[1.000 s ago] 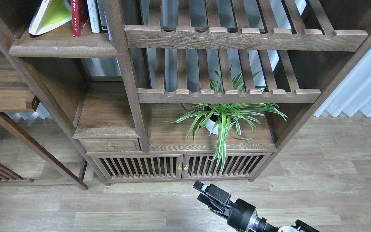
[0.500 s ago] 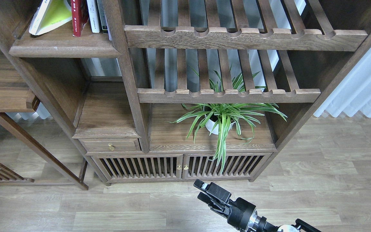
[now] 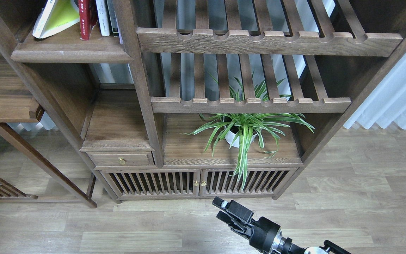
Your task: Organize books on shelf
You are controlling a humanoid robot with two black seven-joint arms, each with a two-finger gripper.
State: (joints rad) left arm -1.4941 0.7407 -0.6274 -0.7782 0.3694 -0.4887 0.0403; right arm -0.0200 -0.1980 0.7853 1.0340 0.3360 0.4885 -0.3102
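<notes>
1. The solid dark-brown wooden shelf board with a thick rounded front edge [image 3: 71, 55] is seen at the upper left of the frame, inside the tall bookcase.
2. On that board a yellow-and-white paperback [image 3: 55, 16] is seen tilted, its top leaning to the right; its upper part is cut off by the frame edge.
3. A bright red paperback [image 3: 86, 17] is stood upright just to its right, followed by a thin white-spined book [image 3: 102, 17] and a dark-spined book [image 3: 111, 17] against the vertical post.
4. A thick maroon book cannot be made out.
5. A black two-finger right gripper [image 3: 220, 209] is found at the lower centre of the frame, above the pale wood-plank floor [image 3: 347, 197] and well apart from the books. Its fingers lie close together, a narrow gap showing between them; nothing is held.
6. The left gripper is outside the frame.
7. A green striped spider plant in a white pot [image 3: 240, 132] is seen at centre, on the lower board beneath the slatted shelves.
</notes>
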